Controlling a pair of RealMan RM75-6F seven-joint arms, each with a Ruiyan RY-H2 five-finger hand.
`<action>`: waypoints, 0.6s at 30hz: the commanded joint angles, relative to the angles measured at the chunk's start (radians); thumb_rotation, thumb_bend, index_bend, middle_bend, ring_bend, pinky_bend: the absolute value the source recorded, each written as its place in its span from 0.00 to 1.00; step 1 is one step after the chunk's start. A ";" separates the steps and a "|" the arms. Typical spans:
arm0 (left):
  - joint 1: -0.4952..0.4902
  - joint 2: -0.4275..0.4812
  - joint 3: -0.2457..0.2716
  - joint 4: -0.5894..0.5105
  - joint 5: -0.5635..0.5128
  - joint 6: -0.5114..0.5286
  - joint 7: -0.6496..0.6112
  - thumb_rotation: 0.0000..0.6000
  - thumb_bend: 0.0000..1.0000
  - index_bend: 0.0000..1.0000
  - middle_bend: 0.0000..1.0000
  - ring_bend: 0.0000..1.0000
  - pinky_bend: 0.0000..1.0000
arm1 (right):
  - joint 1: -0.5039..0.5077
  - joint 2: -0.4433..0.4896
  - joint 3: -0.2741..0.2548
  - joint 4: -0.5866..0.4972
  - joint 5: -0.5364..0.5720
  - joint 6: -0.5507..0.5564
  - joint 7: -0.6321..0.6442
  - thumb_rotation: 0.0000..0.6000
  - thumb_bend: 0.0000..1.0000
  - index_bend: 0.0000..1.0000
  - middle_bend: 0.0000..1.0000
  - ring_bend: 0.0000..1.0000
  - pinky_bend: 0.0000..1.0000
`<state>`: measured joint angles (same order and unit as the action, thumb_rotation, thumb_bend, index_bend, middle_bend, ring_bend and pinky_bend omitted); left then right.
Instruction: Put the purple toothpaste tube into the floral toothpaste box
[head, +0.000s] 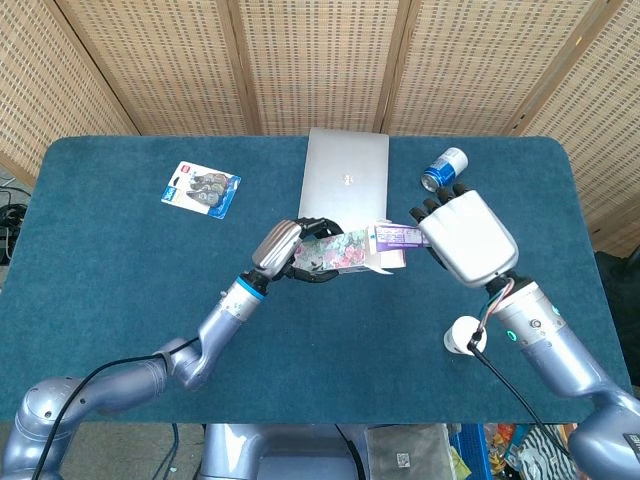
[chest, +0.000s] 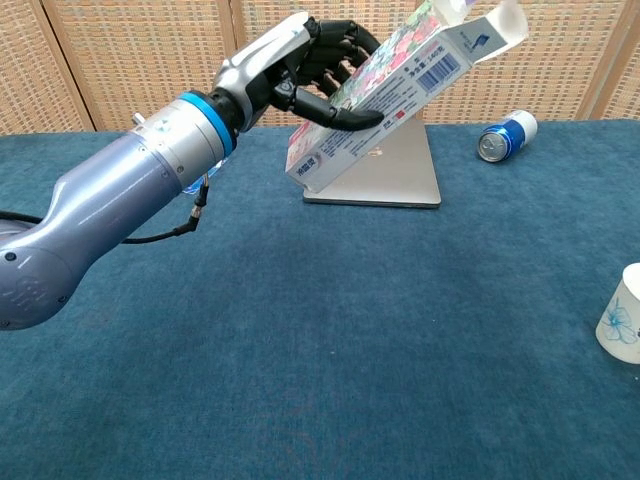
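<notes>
My left hand (head: 285, 250) (chest: 300, 60) grips the floral toothpaste box (head: 340, 253) (chest: 400, 85) and holds it high above the table, tilted with its open flapped end up and toward my right. My right hand (head: 462, 238) holds the purple toothpaste tube (head: 396, 237) level, its white end at the box's open mouth. Whether the tube's tip is inside the box I cannot tell. The chest view shows the tube's end at its top edge, but not the right hand.
A closed silver laptop (head: 346, 182) (chest: 385, 175) lies at the back centre, under the raised box. A blue can (head: 444, 168) (chest: 505, 136) lies on its side back right. A white paper cup (head: 463, 334) (chest: 620, 315) stands front right. A blister pack (head: 201, 188) lies back left.
</notes>
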<state>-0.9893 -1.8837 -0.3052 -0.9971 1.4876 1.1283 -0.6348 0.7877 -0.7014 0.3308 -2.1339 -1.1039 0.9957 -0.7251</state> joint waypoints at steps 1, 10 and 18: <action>-0.006 0.013 -0.011 -0.024 -0.011 -0.002 0.020 1.00 0.25 0.55 0.54 0.44 0.42 | 0.027 -0.009 -0.017 -0.016 0.045 -0.007 -0.054 1.00 0.60 0.59 0.59 0.46 0.50; -0.021 0.047 -0.026 -0.069 -0.028 -0.011 0.071 1.00 0.25 0.55 0.54 0.44 0.42 | 0.061 -0.003 -0.049 -0.066 0.060 0.012 -0.175 1.00 0.60 0.59 0.60 0.46 0.50; -0.035 0.056 -0.015 -0.089 -0.023 -0.019 0.110 1.00 0.25 0.55 0.54 0.44 0.42 | 0.091 -0.017 -0.067 -0.085 0.064 0.020 -0.247 1.00 0.60 0.59 0.59 0.46 0.50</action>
<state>-1.0224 -1.8272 -0.3216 -1.0835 1.4643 1.1089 -0.5271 0.8723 -0.7134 0.2678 -2.2141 -1.0434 1.0125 -0.9635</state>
